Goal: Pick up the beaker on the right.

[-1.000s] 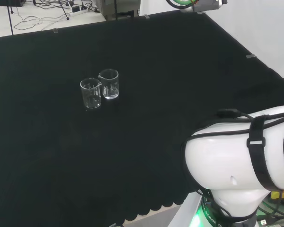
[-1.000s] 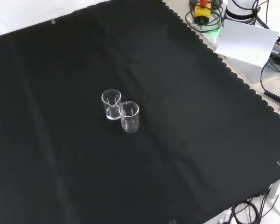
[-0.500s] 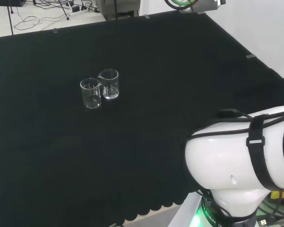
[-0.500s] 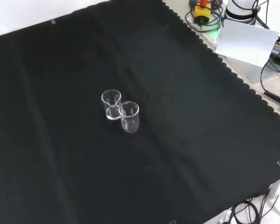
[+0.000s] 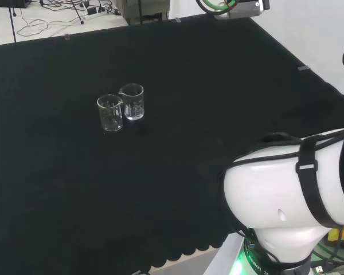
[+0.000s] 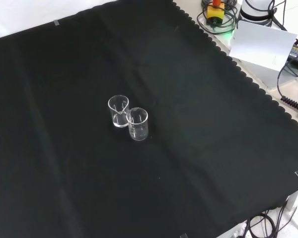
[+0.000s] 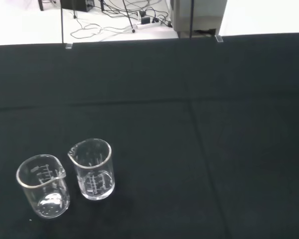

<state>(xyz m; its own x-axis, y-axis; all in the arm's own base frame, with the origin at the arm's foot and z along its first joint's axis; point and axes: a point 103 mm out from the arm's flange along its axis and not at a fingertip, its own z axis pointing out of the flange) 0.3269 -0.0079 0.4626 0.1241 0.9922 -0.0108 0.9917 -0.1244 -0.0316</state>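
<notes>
Two small clear glass beakers stand upright and empty, close together, on the black cloth. In the head view one beaker [image 5: 110,113] is on the left and the other beaker [image 5: 132,101], its spout turned toward its neighbour, is on the right and a little farther off. In the front view that right-hand beaker [image 6: 119,111] is the higher one and the other beaker [image 6: 137,124] stands lower and to the right. The wrist view looks at the pair from a distance, with the spouted beaker [image 7: 92,169] beside the nearer beaker [image 7: 43,185].
The arm's big white link [image 5: 281,200] stands at the lower right of the head view. Black cloth [image 6: 198,148] spreads wide around the beakers. Cables and a white box [image 6: 260,44] lie beyond the cloth's scalloped edge in the front view.
The arm's white link has shifted slightly in the head view. The two beakers have not moved.
</notes>
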